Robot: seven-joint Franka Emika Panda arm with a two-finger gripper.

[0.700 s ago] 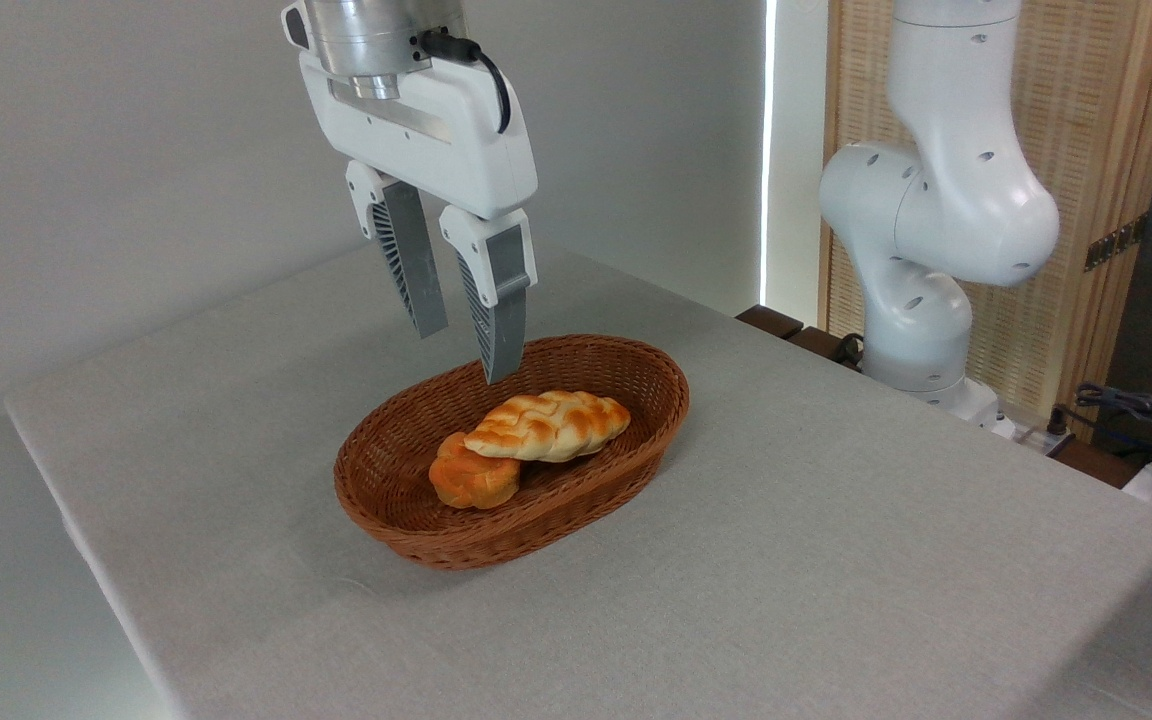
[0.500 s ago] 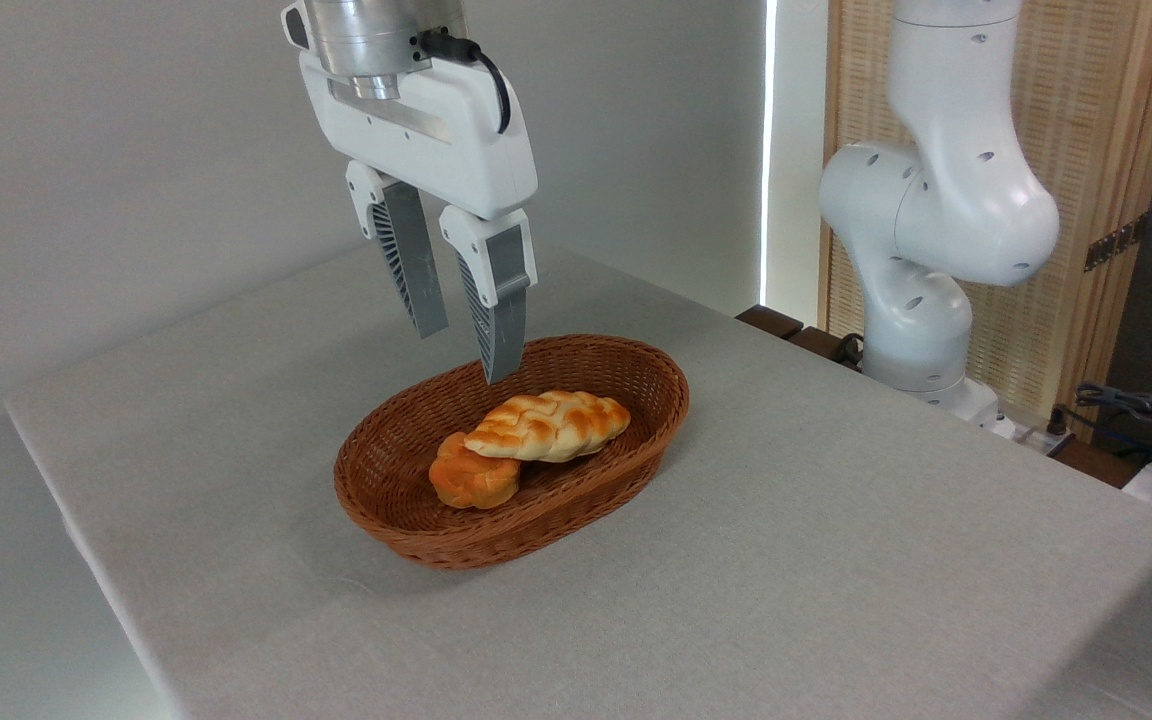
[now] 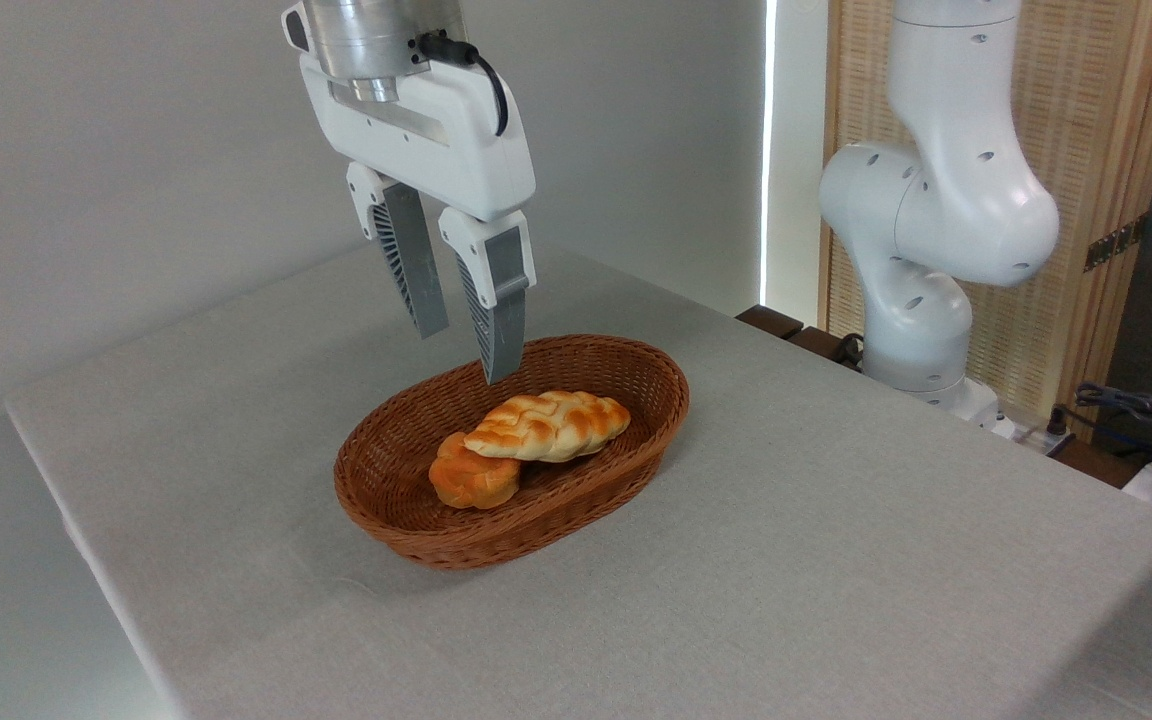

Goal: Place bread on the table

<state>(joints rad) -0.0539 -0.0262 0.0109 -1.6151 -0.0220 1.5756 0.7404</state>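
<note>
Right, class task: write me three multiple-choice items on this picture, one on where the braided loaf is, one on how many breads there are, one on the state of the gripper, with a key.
1. Where does the bread lie?
A. on the bare table
B. in the basket, partly on the bun
C. between the fingers

2. How many breads are in the basket?
A. one
B. two
C. four

3. What state is the gripper in?
A. open, empty, above the basket
B. shut on the loaf
C. resting on the table

Key: 1 B, its left end overlaps the orange bun inside the wicker rim. 2 B, only loaf and bun show. 3 A, a gap separates the fingers and nothing is between them.
</note>
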